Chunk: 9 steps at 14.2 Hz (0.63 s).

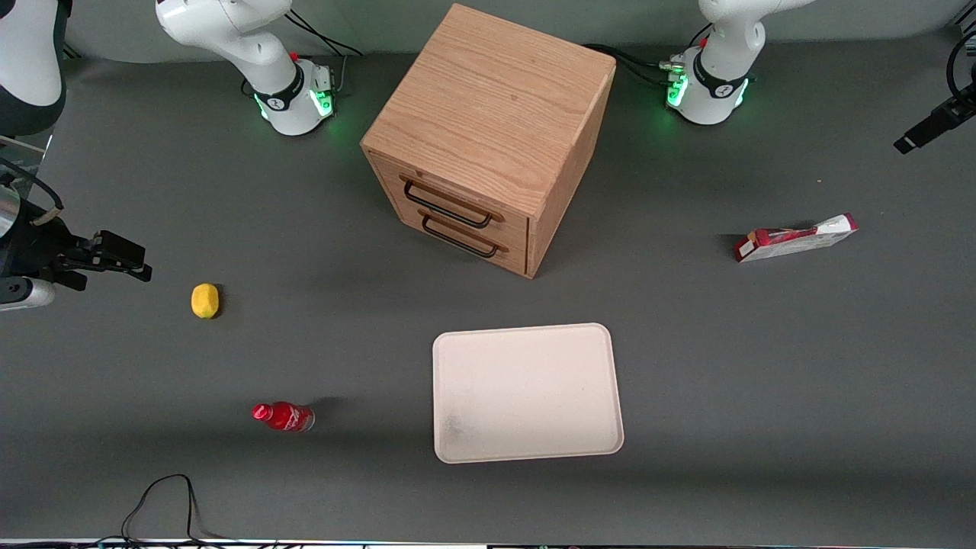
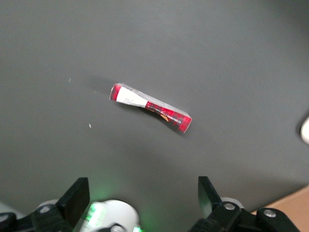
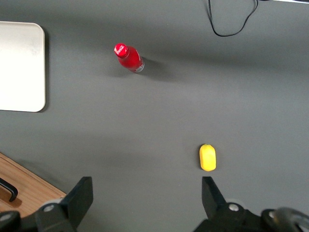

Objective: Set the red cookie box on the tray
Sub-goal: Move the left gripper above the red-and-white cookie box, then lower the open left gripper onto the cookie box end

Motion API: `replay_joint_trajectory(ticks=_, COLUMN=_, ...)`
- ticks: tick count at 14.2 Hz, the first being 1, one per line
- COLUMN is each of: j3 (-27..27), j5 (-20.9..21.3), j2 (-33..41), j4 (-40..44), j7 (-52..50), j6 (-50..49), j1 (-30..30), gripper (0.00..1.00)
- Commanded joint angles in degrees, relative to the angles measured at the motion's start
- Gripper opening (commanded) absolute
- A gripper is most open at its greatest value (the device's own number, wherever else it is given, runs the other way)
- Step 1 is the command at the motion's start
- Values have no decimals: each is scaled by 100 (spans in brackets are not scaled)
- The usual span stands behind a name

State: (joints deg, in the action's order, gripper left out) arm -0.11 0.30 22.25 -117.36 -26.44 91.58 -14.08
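The red cookie box (image 1: 795,238) lies flat on the grey table toward the working arm's end, farther from the front camera than the tray. In the left wrist view the red cookie box (image 2: 150,107) sits well below my left gripper (image 2: 142,193), which hangs high above the table, open, with nothing between its black fingers (image 2: 76,197). In the front view only part of my left gripper (image 1: 926,130) shows at the frame's edge. The cream-white tray (image 1: 526,329) lies bare in front of the drawer cabinet, nearer to the front camera.
A wooden drawer cabinet (image 1: 488,137) with both drawers shut stands mid-table. A yellow lemon (image 1: 204,300) and a small red bottle (image 1: 284,416) lie toward the parked arm's end. A black cable (image 1: 160,503) loops near the table's front edge.
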Motion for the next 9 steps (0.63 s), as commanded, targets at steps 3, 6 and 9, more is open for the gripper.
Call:
replay_joint_trajectory(ticks=3, j3=-50, j5=-4, j2=69, j4=-76, j7=-2913, j6=175, j1=-24, gripper=100)
replay_joint_trajectory(ticks=6, j3=-41, j5=58, j2=7, j4=-76, j7=-4270, j6=333, j1=-33, gripper=100)
replay_joint_trajectory(ticks=9, j3=-41, j5=128, j2=-46, j4=-172, j7=-4528, j6=377, j1=-94, gripper=100)
